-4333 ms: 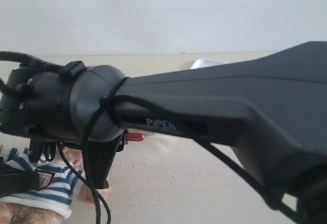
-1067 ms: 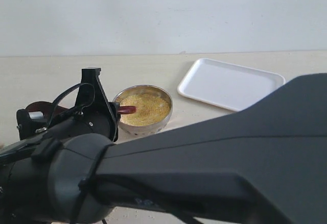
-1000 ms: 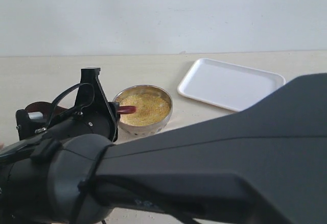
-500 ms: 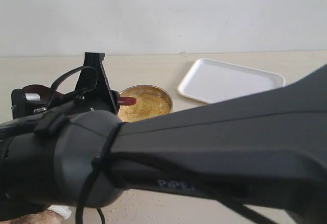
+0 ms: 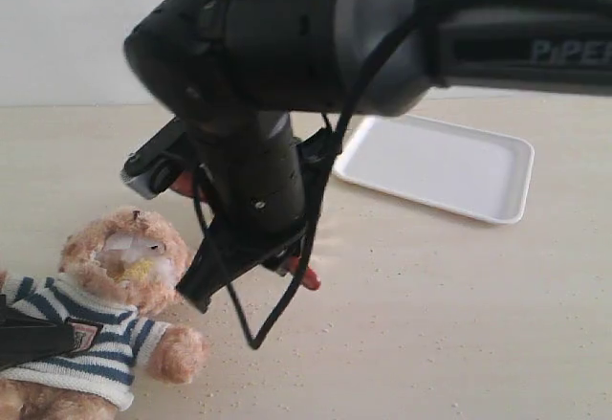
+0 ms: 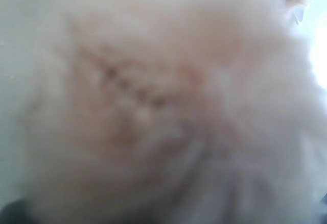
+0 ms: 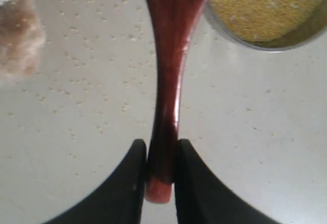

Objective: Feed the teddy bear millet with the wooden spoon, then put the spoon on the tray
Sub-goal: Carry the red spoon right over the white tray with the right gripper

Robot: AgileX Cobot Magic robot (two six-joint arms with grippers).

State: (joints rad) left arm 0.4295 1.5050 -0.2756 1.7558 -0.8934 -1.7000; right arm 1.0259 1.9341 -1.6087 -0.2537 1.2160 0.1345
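The right gripper (image 7: 161, 146) is pressed together on the wooden spoon (image 7: 169, 55), pinching the thin handle close to its end, so a short stub pokes out past the fingers. The spoon's wider part runs out of the right wrist view, crossing in front of the rim of the metal bowl (image 7: 278, 43), which holds the millet (image 7: 260, 4). Loose specks dot the worktop (image 5: 459, 324) below.

In the exterior view the right arm hangs steeply over the middle and hides the bowl. The teddy bear (image 5: 124, 267) lies at the near left. The tray (image 5: 440, 162) sits at the far right, well apart from the bear, with bare worktop along its near edge.

The left gripper (image 5: 38, 337) shows as a dark shape across the bear's striped sweater; I cannot tell how its jaws stand. The left wrist view is filled with blurred fur.
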